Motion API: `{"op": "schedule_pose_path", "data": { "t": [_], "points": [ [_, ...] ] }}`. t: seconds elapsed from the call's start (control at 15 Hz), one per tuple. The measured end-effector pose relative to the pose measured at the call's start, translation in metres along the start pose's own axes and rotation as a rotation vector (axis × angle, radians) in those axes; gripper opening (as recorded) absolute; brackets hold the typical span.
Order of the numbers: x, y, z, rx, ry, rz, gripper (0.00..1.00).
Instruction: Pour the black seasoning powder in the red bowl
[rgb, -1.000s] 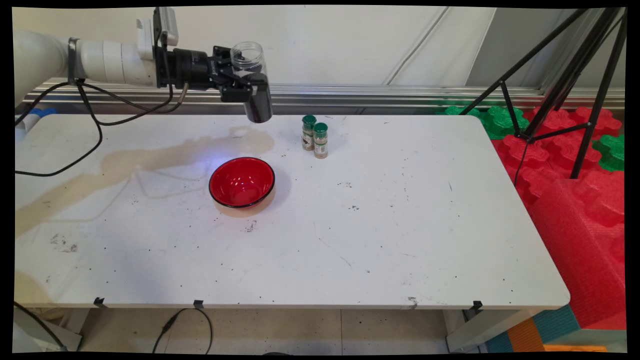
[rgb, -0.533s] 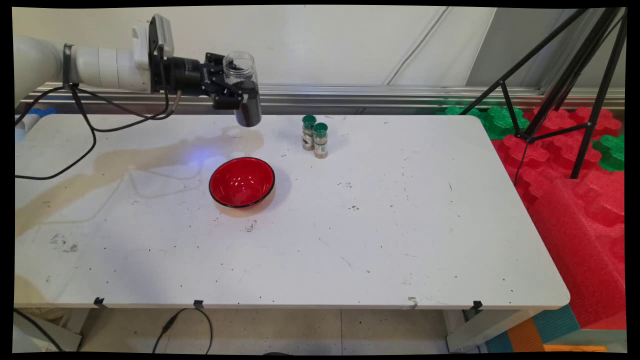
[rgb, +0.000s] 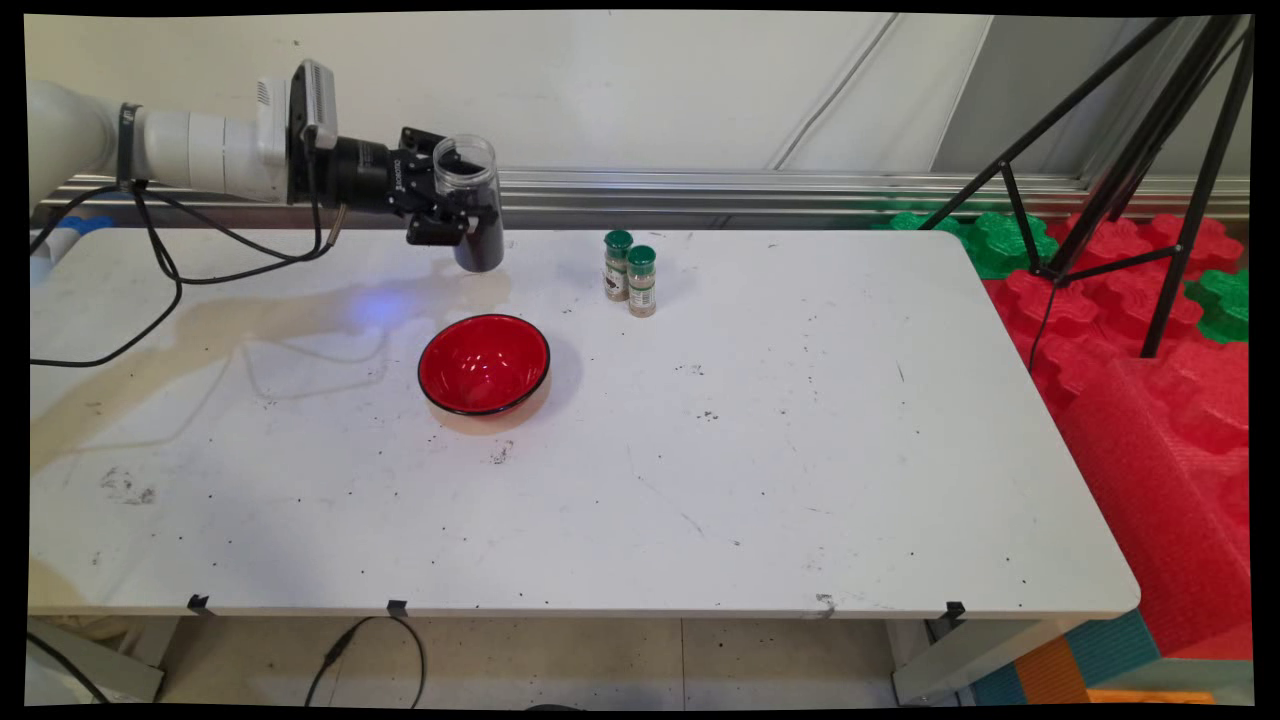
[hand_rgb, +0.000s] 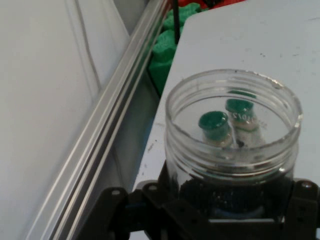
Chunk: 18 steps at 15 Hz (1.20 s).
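Gripper (rgb: 452, 208) clamped on open jar (rgb: 470, 200) of dark grains, held upright (so nothing spills) above table's (rgb: 800, 450) far edge, behind red bowl (rgb: 484, 363), left of two spice bottles (rgb: 630, 272).

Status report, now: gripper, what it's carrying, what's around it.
Gripper shut on clear open jar with dark contents, upright, above table's far edge. Red bowl nearer the camera, empty. Two green-capped spice bottles standing to picture's right.
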Motion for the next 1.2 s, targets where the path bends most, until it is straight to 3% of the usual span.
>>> {"op": "schedule_pose_path", "data": {
  "t": [0.93,1.2],
  "points": [
    [-0.012,-0.003,0.006,-0.131,-0.021,0.133,0.0],
    [-0.012,-0.005,0.01,-0.146,-0.024,0.175,0.0]
  ]
}}
